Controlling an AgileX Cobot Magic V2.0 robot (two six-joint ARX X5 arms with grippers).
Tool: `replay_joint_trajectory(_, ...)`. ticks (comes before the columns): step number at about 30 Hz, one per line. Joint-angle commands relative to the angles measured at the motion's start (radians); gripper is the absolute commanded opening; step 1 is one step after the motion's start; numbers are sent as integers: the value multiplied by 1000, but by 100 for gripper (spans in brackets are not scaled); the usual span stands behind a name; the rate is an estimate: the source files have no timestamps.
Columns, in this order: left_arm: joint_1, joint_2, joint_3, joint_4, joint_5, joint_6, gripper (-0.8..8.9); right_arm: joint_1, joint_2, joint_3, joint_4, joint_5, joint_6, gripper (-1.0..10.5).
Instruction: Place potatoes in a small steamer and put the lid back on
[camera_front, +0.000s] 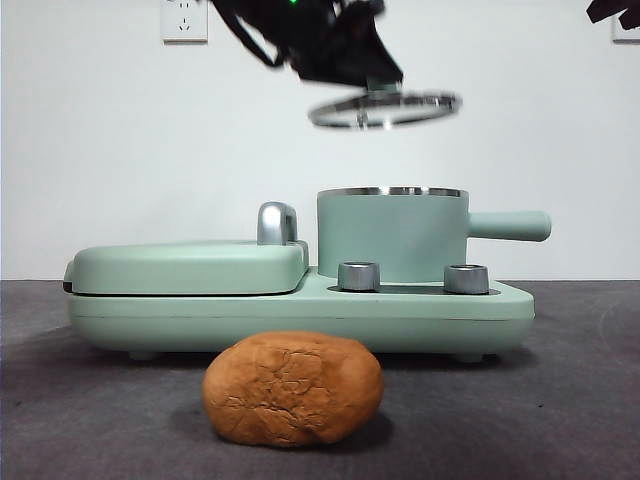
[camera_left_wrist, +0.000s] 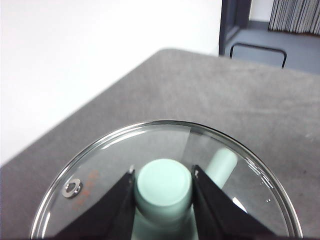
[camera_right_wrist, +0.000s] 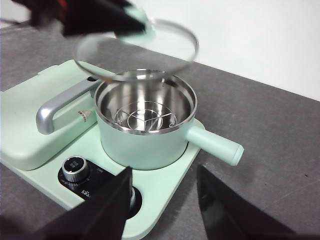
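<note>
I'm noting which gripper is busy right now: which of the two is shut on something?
The left gripper: it is shut on the knob of the lid, held above the small steamer. The right gripper is open and holds nothing.

mint-green steamer (camera_front: 392, 238), orange-brown potato (camera_front: 293, 388)

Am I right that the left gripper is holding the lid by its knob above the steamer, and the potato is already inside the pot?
Not quite. The left gripper does hold the lid by its knob above the steamer, but the potato lies on the table in front of the appliance, as the front view shows. The right wrist view shows only a steel rack inside the pot.
</note>
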Motion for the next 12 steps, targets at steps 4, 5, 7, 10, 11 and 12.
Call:
replay_joint_trajectory(4,14,-100,29,-171,-22,-29,9,5,6,17,-4,0,17,206)
replay_joint_trajectory(5,20,-115,29,-198,-23,-29,10,8,6,17,-7,0,17,206)
replay_joint_trajectory(7,36,-148,29,-243,-24,-30,10,19,6,17,-18,0,17,206)
replay_joint_trajectory(10,56,-200,29,-289,-24,-31,10,42,6,17,-28,0,16,206)
replay_joint_trajectory(11,63,-215,29,-303,-24,-31,10,50,6,17,-29,1,16,206)
replay_joint_trajectory(12,70,-234,29,-323,-24,-31,10,61,6,17,-30,1,14,206)
